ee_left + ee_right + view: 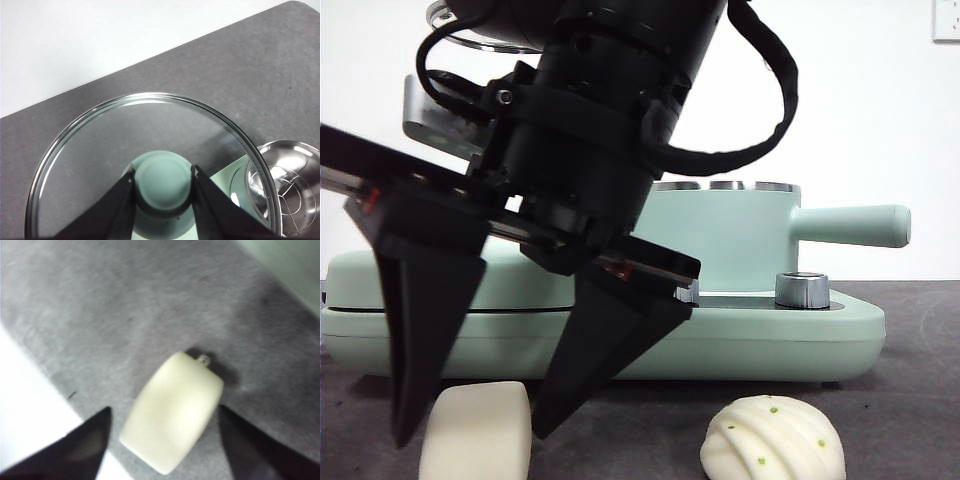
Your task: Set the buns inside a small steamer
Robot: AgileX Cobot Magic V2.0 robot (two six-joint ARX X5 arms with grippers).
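Low at the front view's lower left, the right gripper (pixel 470 435) straddles the smooth pillow-shaped cream bun (pixel 477 432) — jaws spread, not touching. The pleated green-specked bun (pixel 773 438) sits lower right. The left gripper (pixel 163 182) clamps the round glass lid (pixel 100 145) by its green knob (pixel 163 181) — the open mint-green steamer pot (pixel 285 187) beside.

Front cam sits low at table height, looking level, very close; I get the right gripper (pixel 470 435) huge at 9 o'clock. Right wrist cam looks straight down, near, on the smooth bun (pixel 172 412), which front also shows (pixel 477 432). Left wrist cam looks down through the glass lid (pixel 150 150); steamer (pixel 287 185) is shared with front (pixel 740 235).
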